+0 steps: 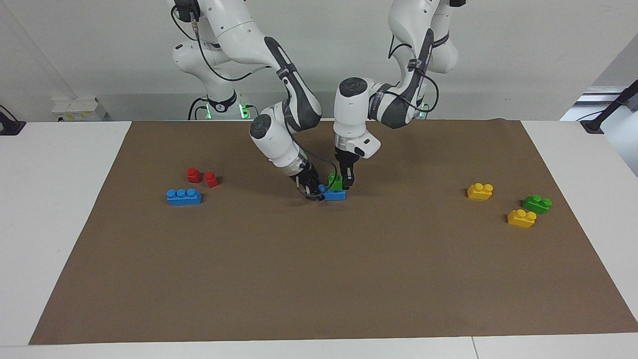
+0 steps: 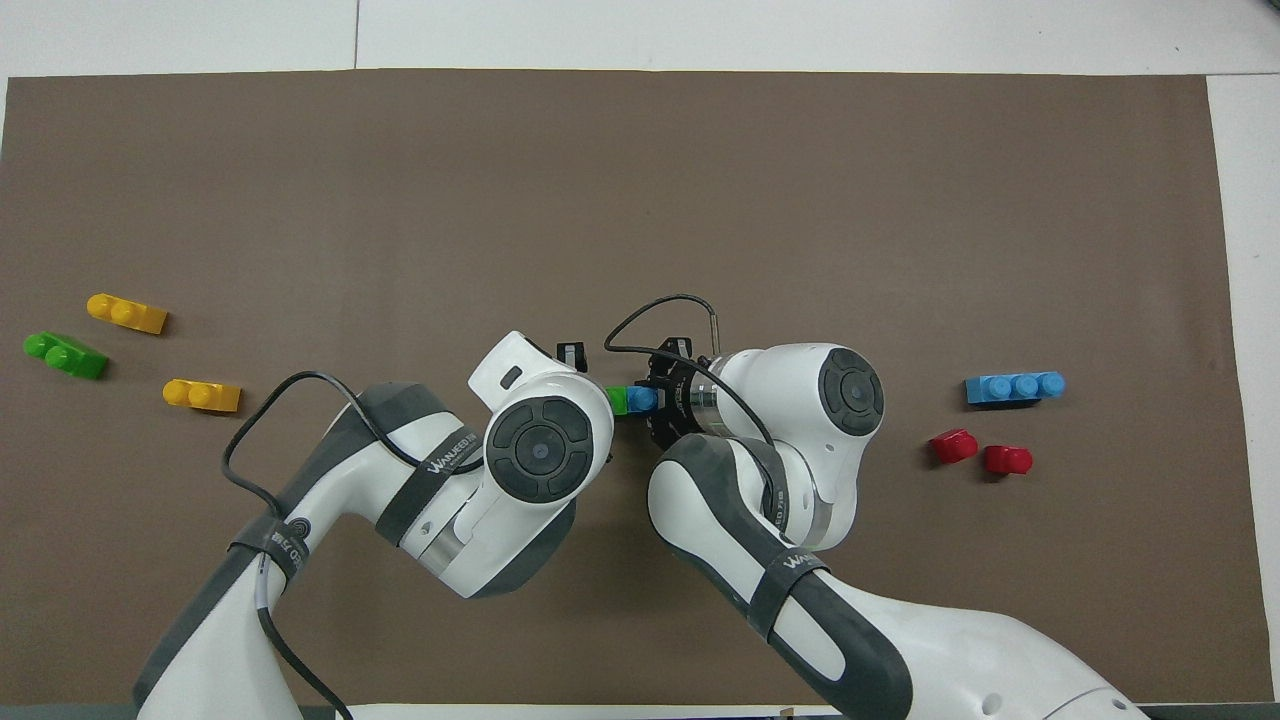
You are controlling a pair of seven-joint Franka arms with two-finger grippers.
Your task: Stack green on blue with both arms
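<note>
A light blue three-stud brick lies on the brown mat at mid-table. My right gripper is shut on the end of it toward the right arm's end. A small green two-stud brick sits on top of the blue brick's other end, with my left gripper shut on it from above. From overhead only slivers of the green brick and the blue brick show between the two wrists; the left gripper's fingers are hidden under its own wrist there.
A second blue brick and two red bricks lie toward the right arm's end. Two yellow bricks and another green brick lie toward the left arm's end.
</note>
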